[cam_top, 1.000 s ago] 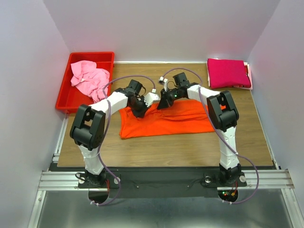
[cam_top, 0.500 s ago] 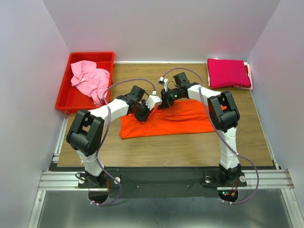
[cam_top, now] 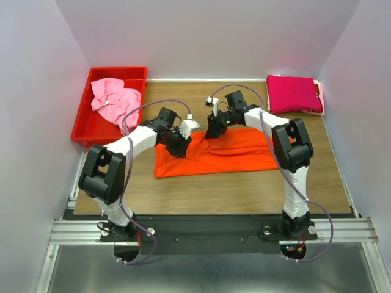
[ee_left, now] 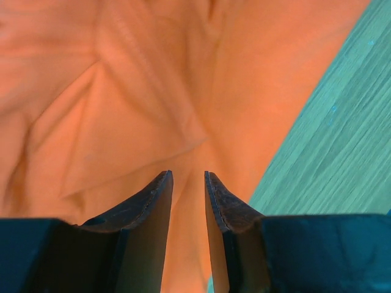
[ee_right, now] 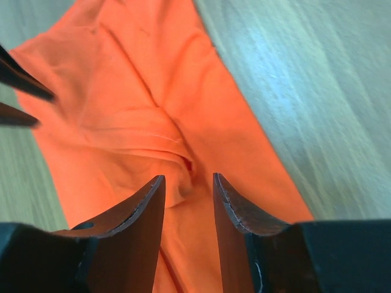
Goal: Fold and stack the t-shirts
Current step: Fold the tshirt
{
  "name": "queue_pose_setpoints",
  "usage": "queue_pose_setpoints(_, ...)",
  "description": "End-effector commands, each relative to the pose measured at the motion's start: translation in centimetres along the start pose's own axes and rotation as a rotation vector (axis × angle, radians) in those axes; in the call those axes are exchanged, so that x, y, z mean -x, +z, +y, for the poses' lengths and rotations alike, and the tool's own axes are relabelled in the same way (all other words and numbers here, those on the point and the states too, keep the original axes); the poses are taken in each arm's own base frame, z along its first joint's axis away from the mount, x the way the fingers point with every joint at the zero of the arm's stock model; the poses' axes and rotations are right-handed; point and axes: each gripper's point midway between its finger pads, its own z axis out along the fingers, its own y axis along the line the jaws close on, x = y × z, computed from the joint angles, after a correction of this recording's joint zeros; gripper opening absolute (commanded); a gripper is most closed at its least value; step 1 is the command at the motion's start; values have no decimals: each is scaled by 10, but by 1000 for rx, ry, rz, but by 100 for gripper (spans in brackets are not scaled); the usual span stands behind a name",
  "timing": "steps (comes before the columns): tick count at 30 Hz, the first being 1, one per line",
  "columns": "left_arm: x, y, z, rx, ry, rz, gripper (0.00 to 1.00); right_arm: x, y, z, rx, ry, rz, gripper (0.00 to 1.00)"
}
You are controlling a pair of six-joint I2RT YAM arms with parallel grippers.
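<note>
The bright orange t-shirt (cam_top: 235, 152) lies spread and wrinkled across the middle of the table. My left gripper (cam_top: 177, 145) hovers over its back left part, jaws a narrow gap apart with cloth showing under them (ee_left: 188, 177). My right gripper (cam_top: 211, 132) is over the shirt's back edge, jaws apart above a small fold (ee_right: 188, 178). The left fingertips (ee_right: 18, 82) show at the left edge of the right wrist view. A folded magenta t-shirt (cam_top: 293, 93) sits at the back right. A crumpled light pink t-shirt (cam_top: 113, 101) lies in the bin.
A red plastic bin (cam_top: 82, 125) stands at the back left corner. A light pink edge (cam_top: 319, 96) shows under the magenta shirt. White walls close in the table on three sides. Bare wood (cam_top: 244, 189) shows in front of the orange shirt.
My left arm has swung its elbow left a little, but its gripper sits about as far from the right one as before. The right gripper has barely moved. The orange shirt lies about the same.
</note>
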Motion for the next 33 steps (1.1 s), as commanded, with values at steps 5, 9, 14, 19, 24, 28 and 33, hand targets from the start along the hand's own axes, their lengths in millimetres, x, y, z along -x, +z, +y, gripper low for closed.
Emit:
queue_pose_setpoints(5, 15, -35, 10, 72, 21, -79, 37, 43, -41, -10, -160, -33, -66, 40)
queue_pose_setpoints(9, 5, -24, 26, 138, -33, -46, 32, 26, -81, -38, -326, 4, 17, 34)
queue_pose_setpoints(14, -5, -9, 37, 170, -87, -4, 31, -40, -145, -68, -446, 94, 207, 33)
queue_pose_setpoints(19, -10, 2, 48, 208, -134, 21, 28, -104, -183, -89, -532, 168, 360, 32)
queue_pose_setpoints(24, -26, 15, 55, 233, -188, 82, 27, -150, -182, -91, -506, 240, 458, 32)
queue_pose_setpoints(28, -30, 18, 86, 330, -183, 120, 26, -190, -174, -77, -459, 304, 545, 30)
queue_pose_setpoints(33, -19, 30, 140, 373, -157, 159, 25, -220, -173, -40, -367, 343, 621, 28)
